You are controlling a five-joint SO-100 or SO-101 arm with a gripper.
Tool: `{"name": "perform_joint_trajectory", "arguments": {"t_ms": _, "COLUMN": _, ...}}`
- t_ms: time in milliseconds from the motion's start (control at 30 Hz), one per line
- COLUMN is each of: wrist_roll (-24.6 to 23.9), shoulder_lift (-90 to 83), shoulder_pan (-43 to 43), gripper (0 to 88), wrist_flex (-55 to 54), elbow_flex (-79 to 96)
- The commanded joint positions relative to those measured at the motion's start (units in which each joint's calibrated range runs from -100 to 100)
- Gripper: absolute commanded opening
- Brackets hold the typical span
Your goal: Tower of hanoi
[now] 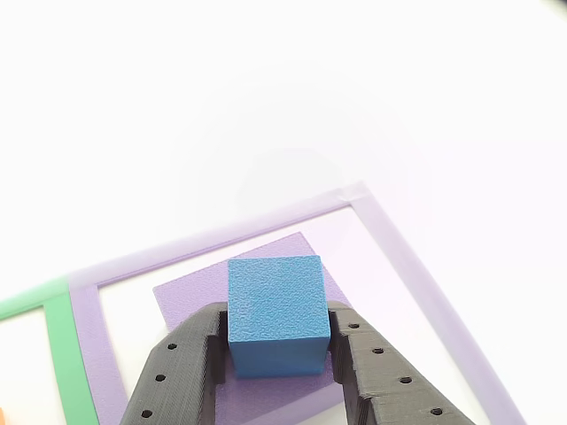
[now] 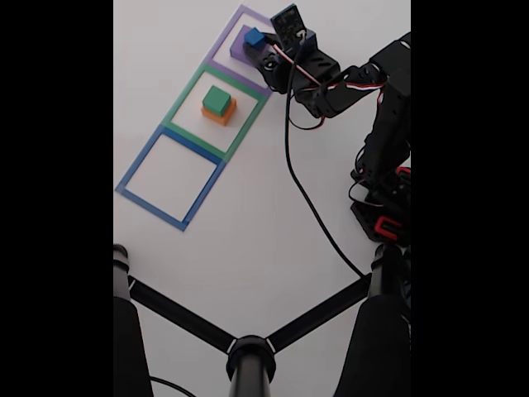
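Pincer clamped on the blue block, both grey fingers flat against opposite side faces, grip low on the block so the top face is clear. In the other view the blue block sits over the purple block; can't tell if it's resting on it or just above. Blue is roughly centred on purple, slightly rotated relative to it.

Fixed view, left to right:
- Blue square outline, nothing inside it, lowest of the three outlines.
- Green square outline, middle slot. Holds the orange block with the green block stacked on top, smaller on larger, legal Hanoi order.
- Purple square outline, far end. Purple block inside with the blue cube on it and the pincer around that.
- Arm reaches in from the right edge across the white desk, cable trailing toward the lower right.

Judgement: mid-puzzle. Largest piece looks parked on its target peg, and blue sits there as a temporary stop or is being lifted off, so green can move next. Which direction the transfer is going can't be read from these frames. Risk: the rotated grip could nudge purple off centre on release.
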Motion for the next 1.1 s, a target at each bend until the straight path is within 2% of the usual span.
{"name": "perform_joint_trajectory", "arguments": {"t_ms": 0, "wrist_roll": 0.0, "shoulder_lift": -2.35, "shoulder_pan": -0.84, "gripper": 2.0, "wrist_flex": -0.16, "elbow_flex": -1.25}}
{"name": "perform_joint_trajectory", "arguments": {"t_ms": 200, "wrist_roll": 0.0, "shoulder_lift": -13.49, "shoulder_pan": -1.91, "gripper": 2.0, "wrist_flex": 12.06, "elbow_flex": -0.52}}
{"name": "perform_joint_trajectory", "arguments": {"t_ms": 533, "wrist_roll": 0.0, "shoulder_lift": -38.73, "shoulder_pan": -2.14, "gripper": 1.4, "wrist_flex": 54.23, "elbow_flex": -8.97}}
{"name": "perform_joint_trajectory", "arguments": {"t_ms": 867, "wrist_roll": 0.0, "shoulder_lift": -47.46, "shoulder_pan": -3.28, "gripper": 1.2, "wrist_flex": 102.79, "elbow_flex": -39.41}}
{"name": "perform_joint_trajectory", "arguments": {"t_ms": 1067, "wrist_roll": 0.0, "shoulder_lift": -47.3, "shoulder_pan": -4.88, "gripper": 1.1, "wrist_flex": 120.35, "elbow_flex": -55.13}}
